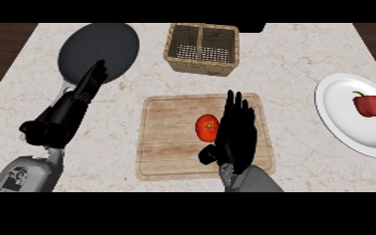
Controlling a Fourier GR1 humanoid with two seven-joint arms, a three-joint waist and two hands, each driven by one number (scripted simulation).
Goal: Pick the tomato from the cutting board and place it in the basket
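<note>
1. The tomato (207,127) sits mid cutting board (169,139), just left of the right hand (236,132), on its thumb side.
2. That hand's fingers are straight, not curled round anything (the left hand (82,92) rests open, well apart).
3. The basket (202,65) lies beyond the board.

Hovering over the cutting board (169,129) with right hand (236,132), fingers (234,104) straight; resting left hand (79,97) open, left of it.
</note>
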